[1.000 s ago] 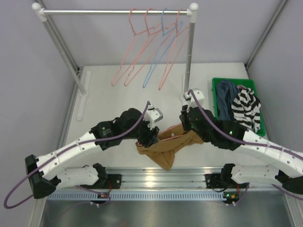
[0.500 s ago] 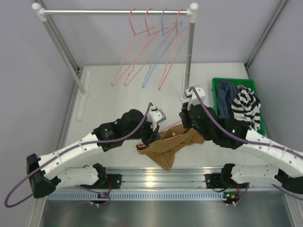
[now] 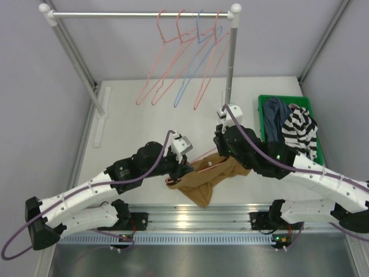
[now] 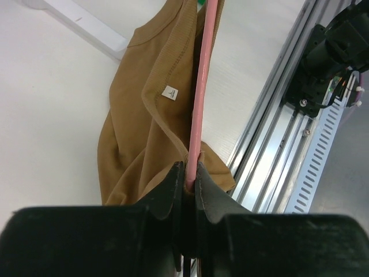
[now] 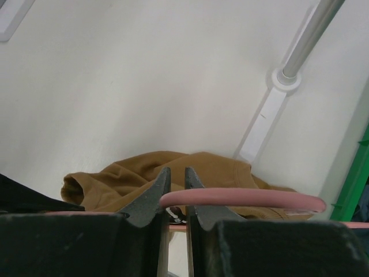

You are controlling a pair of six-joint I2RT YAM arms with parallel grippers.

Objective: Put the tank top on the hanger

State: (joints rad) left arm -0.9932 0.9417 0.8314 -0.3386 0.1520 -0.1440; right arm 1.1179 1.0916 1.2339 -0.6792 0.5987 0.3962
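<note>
tan top (image 3: 207, 176) bunched on tabletop (image 3: 132, 127) by near edge, middle. left pincer (image 4: 190, 173) clamped on pink hanger (image 4: 202, 86) wire over top; right pincer (image 5: 176, 174) clamped on its hook.

Soft matt cloth tank top (image 4: 144, 115), smooth glossy pink hanger (image 4: 202, 86), matt white table (image 3: 132, 121)

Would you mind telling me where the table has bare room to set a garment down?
Bare table lies between the rack foot, the hanging hangers and the left arm. Crowded: near centre, around the tank top and held hanger, and the green bin.
</note>
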